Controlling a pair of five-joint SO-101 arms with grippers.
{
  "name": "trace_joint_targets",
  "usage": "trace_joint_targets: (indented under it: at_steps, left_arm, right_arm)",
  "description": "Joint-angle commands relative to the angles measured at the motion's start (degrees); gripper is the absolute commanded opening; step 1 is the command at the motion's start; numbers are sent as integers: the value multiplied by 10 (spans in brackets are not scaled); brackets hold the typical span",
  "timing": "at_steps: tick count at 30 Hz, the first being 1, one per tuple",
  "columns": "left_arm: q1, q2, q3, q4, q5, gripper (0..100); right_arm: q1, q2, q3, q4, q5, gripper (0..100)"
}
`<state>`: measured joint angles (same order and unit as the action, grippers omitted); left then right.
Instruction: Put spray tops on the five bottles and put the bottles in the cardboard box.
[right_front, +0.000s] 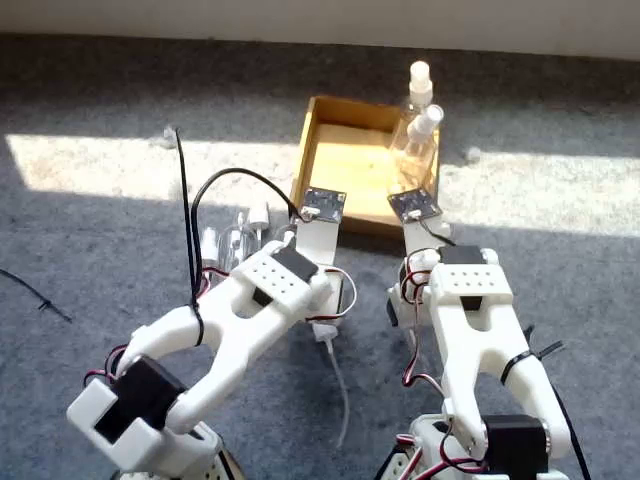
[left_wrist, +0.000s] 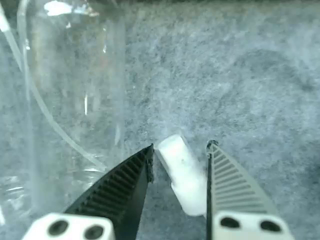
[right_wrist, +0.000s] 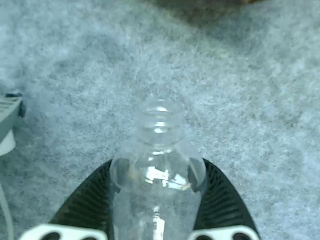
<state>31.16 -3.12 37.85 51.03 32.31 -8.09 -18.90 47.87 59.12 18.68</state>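
Note:
My left gripper (left_wrist: 180, 147) is part open around a white spray top (left_wrist: 184, 177), low over the grey carpet. The top's thin tube (right_front: 338, 385) trails back along the carpet between the arms. A clear bottle (left_wrist: 75, 100) lies just beside the black finger (left_wrist: 122, 192). My right gripper (right_wrist: 159, 167) is shut on the body of another clear bottle (right_wrist: 157, 175), whose open threaded neck (right_wrist: 159, 120) points away from the wrist. The cardboard box (right_front: 322, 140) sits beyond both grippers, with two topped bottles (right_front: 418, 130) standing at its right side.
Several clear bottles (right_front: 232, 240) and a white spray top (right_front: 258, 213) lie on the carpet left of the left arm (right_front: 260, 300). A black cable (right_front: 185, 200) rises over them. The left gripper's finger (right_wrist: 10, 107) shows at the right wrist view's edge.

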Motion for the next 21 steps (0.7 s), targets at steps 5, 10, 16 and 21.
trace_joint_targets:
  at_steps: [5, 10, 16, 21]
  left_arm:
    - [15, 7, -55, 61, 4, 168]
    - [35, 8, -52, 62, -5, 168]
    - [40, 9, -40, 80, -64, 165]
    - [42, 9, -40, 91, -115, 164]
  right_arm:
    - [7, -2, -3, -6, -5, 17]
    - [7, -2, -3, -6, -5, 17]
    - [7, -2, -3, -6, -5, 17]
    - [7, -2, -3, -6, -5, 17]
